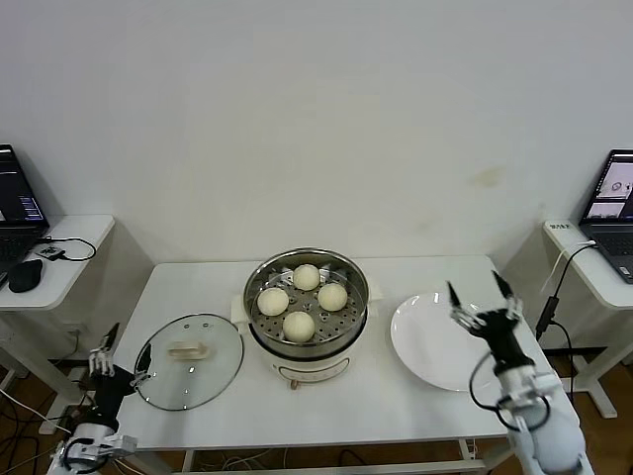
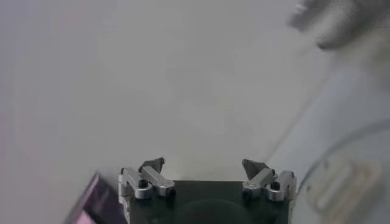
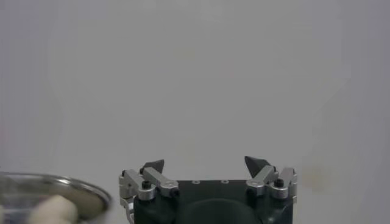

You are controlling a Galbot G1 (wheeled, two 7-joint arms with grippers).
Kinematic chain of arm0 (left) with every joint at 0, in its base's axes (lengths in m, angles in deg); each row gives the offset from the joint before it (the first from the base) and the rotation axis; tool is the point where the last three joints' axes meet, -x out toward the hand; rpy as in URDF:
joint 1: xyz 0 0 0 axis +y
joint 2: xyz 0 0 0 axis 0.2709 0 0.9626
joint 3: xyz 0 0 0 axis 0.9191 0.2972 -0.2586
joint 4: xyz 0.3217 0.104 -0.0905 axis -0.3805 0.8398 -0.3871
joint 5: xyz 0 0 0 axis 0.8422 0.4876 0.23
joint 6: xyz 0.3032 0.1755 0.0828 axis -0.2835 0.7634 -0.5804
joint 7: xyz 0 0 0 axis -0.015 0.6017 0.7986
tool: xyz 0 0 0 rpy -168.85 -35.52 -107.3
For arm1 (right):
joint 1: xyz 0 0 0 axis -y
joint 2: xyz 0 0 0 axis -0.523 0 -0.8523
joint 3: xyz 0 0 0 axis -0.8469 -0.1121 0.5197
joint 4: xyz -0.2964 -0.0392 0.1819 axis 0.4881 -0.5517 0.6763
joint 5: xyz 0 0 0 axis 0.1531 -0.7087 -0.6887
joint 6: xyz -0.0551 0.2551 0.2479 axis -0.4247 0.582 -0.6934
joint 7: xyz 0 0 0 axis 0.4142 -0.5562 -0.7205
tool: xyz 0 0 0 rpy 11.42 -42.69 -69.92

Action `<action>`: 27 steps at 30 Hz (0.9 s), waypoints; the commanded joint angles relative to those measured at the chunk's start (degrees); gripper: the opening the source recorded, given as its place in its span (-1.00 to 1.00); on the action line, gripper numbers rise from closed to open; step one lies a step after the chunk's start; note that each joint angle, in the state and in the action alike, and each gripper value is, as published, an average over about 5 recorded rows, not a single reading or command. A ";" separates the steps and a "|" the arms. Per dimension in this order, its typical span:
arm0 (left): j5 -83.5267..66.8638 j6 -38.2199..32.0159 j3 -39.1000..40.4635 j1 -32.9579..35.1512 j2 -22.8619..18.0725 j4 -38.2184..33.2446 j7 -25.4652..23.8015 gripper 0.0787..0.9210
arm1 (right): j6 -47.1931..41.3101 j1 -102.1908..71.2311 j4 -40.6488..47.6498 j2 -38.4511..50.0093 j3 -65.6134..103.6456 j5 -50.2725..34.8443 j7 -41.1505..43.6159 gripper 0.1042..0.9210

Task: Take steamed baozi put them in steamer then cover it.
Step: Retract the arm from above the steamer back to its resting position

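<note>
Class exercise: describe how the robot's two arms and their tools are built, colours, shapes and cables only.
Both tools, left tool and right tool, have a black body, silver metal linkages with dark screws, and pointed black fingertips. The right arm is white, with a black cable looping beside the wrist.

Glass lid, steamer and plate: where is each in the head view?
glass lid point(image 1: 188, 361), head view, glass beside its handle.
steamer point(image 1: 348, 273), head view, steel rim.
plate point(image 1: 430, 341), head view, bare centre.

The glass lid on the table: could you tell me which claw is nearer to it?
Left. The left claw hangs open just off the table's left edge, right beside the glass lid. The right claw is open over the white plate, beyond the steamer.
</note>
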 commanded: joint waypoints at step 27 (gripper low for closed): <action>18.86 -1.25 9.23 -10.38 4.35 8.70 -6.62 0.77 | 5.56 -13.67 -1.51 -10.64 15.51 3.49 -0.30 0.76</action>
